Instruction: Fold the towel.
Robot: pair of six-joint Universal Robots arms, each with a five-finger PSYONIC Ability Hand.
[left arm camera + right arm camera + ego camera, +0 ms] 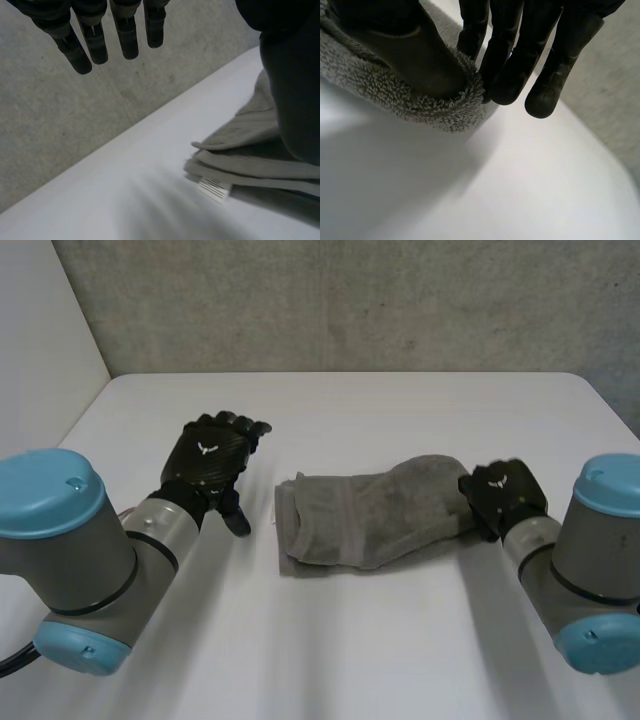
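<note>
Head camera looks down from behind over the whole table (330, 660). Both wrist cameras sit low, close, facing the far wall (60, 125); all three share the towel (370, 515).

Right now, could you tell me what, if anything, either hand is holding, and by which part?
The right hand pinches the towel by the rolled edge at its right end, between thumb and fingers. The left hand is open and holds nothing.
</note>
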